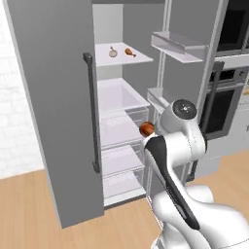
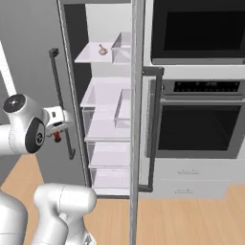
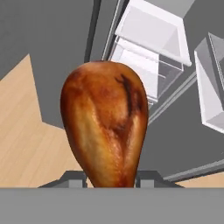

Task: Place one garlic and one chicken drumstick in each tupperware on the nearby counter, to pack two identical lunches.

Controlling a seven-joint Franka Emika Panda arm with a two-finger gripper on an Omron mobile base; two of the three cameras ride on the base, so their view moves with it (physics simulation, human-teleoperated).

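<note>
Mid-task, transport stage. Hand [image 3: 110, 177] closed narrowly on one chicken drumstick [image 3: 105, 124], gripped at the thin end with the fat end pointing away from the camera; same drumstick seen as a red-brown spot beside the arm in the left base view [image 1: 146, 129], in front of the open fridge [image 1: 121, 102] and clear of its shelves. On the top shelf [image 1: 124, 57] inside: one garlic [image 1: 113, 52] and a second chicken drumstick [image 1: 130, 52], lying near each other, untouched. Only one garlic bulb to be found; whereabouts of the other impossible to tell. No tupperware or bench to be made out from here, so impossible to tell whether anything is packed yet. Judged remaining: delivery of the held drumstick to the tupperware, then retrieval of at least the shelf garlic and second drumstick.
</note>
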